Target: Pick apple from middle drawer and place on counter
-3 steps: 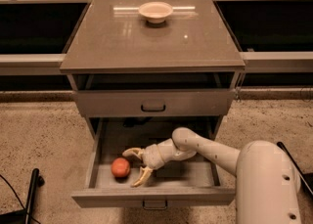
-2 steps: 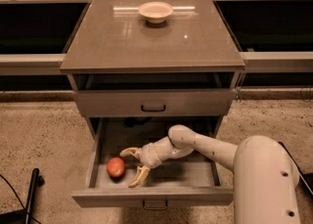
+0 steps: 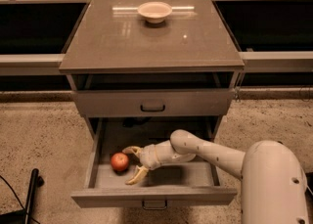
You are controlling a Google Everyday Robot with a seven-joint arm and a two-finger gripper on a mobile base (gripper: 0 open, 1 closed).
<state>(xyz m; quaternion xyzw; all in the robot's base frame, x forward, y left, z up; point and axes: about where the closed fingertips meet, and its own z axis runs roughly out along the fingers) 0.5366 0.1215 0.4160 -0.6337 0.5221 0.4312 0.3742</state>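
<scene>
- The apple (image 3: 119, 162) is small, round and red. It sits inside the middle drawer (image 3: 188, 178), on the left side of the grey floor.
- The middle drawer is pulled out wide. A small dark handle is on its front.
- The claw (image 3: 127, 166) is down in the drawer, just to the right of the apple.
- The claw is wide. One finger points past the top of the apple and the other past the bottom, so the apple lies in the gap between the tips. I cannot tell if a finger touches it.
- The white arm (image 3: 205, 150) reaches in from the right.
- The worktop (image 3: 146, 42) is brown-grey and shiny. A beige bowl (image 3: 154, 11) stands near its back edge.
- Above the middle drawer is another drawer front (image 3: 195, 103) with a black handle.
</scene>
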